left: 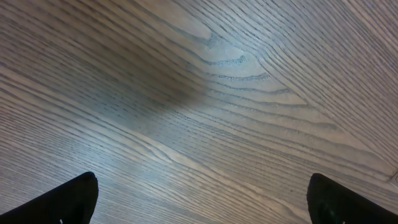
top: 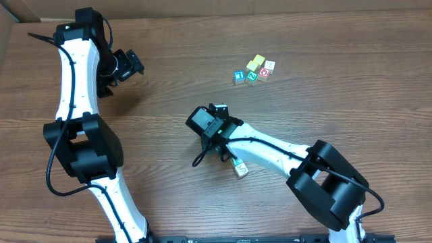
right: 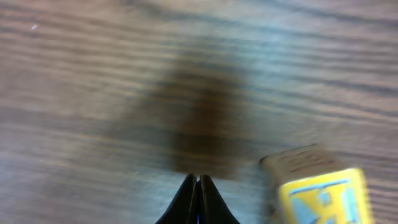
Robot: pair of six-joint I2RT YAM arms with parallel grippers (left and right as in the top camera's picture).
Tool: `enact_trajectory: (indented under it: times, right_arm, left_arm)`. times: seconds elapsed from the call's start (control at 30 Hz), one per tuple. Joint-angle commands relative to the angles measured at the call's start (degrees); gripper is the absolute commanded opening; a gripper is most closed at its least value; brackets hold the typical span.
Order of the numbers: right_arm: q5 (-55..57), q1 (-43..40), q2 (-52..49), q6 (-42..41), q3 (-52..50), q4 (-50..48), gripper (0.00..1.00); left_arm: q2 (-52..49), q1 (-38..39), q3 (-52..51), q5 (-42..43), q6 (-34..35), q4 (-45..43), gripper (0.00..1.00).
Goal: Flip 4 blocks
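The left tool (left: 202, 208) hangs wide open and empty over the tabletop (left: 236, 93). The right tool (right: 198, 198) is pinched shut on nothing, with a yellow-faced block (right: 320, 193) just beside it.

White left arm (top: 71, 74) and right arm (top: 270, 150), both with black joints, cables and jaws.

Soft, even light falls from above on the wooden worktop (top: 169, 40). The overhead view is sharp, with only faint shadows. The left wrist view shows crisp grain and one soft grey shadow. The right wrist view is blurred throughout, with a dark shadow at its centre and a yellow-faced block (right: 320, 193) out of focus.
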State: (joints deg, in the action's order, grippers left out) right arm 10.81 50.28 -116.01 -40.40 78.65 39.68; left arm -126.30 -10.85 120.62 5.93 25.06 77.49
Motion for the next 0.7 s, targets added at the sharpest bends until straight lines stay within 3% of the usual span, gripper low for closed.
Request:
enact_trajectory:
  times: [0.0, 0.67]
  right_arm:
    - [2.2, -1.8, -0.1, 0.3, 1.3, -0.2, 0.04]
    - [-2.1, -2.8, 3.7, 1.0, 3.1, 2.3, 0.04]
  left_arm:
    - [0.5, 0.4, -0.2, -0.2, -0.4, -0.2, 1.0]
    - [0.5, 0.4, -0.2, -0.2, -0.4, -0.2, 1.0]
